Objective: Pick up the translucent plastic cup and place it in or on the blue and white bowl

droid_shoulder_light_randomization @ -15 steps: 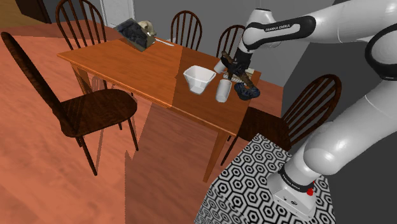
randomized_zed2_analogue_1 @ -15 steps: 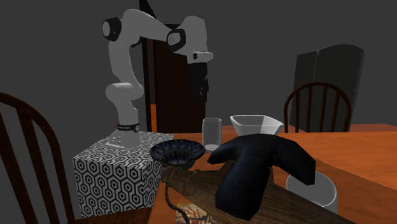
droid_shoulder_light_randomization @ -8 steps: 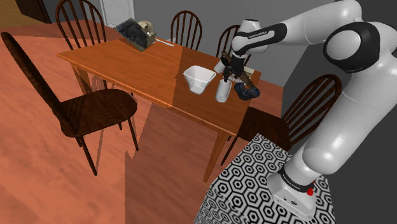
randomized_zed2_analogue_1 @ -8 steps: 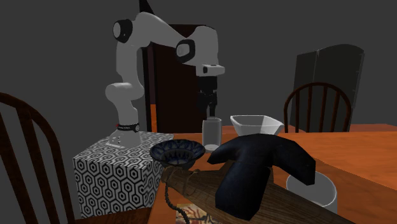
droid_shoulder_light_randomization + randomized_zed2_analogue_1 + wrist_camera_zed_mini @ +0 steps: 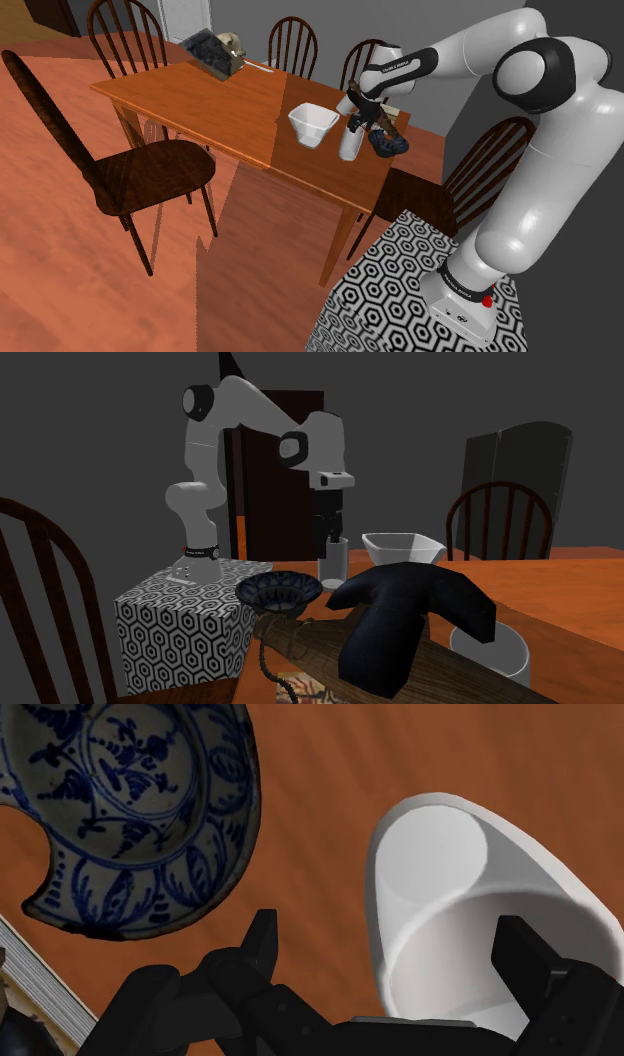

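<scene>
White cup (image 5: pixel 440 894) now sits right below our hand (image 5: pixel 390 926), which we have lowered to its rim, fingers (image 5: pixel 262 944) spread, holding nothing; the blue-patterned bowl (image 5: pixel 130 804) waits alongside.

The bowl (image 5: pixel 130 804) is showing dark blue leaf and flower drawings on greyish white, while the cup (image 5: pixel 470 934) is showing plain pale grey-white against the red-brown, grained surface (image 5: pixel 330 764). At the shoulder view's lower right the stand (image 5: pixel 400 290) is wearing a black-and-white hexagon pattern; the arm (image 5: pixel 530 200) is showing white with dark joints, its tool (image 5: pixel 390 926) black.
</scene>
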Robot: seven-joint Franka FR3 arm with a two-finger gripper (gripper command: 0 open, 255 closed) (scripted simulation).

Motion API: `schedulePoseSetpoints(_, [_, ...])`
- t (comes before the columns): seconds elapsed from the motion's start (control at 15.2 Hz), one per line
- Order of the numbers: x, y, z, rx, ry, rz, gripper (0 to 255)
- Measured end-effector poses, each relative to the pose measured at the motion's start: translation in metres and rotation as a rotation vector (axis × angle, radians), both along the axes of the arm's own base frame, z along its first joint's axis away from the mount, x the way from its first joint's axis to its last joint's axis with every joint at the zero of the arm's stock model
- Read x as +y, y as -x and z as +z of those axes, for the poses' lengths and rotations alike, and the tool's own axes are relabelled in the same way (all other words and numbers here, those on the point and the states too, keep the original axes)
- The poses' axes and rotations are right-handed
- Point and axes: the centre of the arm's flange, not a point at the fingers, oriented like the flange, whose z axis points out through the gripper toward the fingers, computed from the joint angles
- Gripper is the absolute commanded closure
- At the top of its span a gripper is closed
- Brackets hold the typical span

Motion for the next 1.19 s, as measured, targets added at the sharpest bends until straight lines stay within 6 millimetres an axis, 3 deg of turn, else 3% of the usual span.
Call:
schedulePoseSetpoints(0.4, [-0.0015,-0.0001,-0.0039,-0.001,0.0,0.0,0])
schedulePoseSetpoints(0.46, [-0.0015,-0.0001,-0.0039,-0.001,0.0,0.0,255])
schedulePoseSetpoints(1.19, [-0.0013,-0.0005,-0.0018,0.0,0.0,0.0,255])
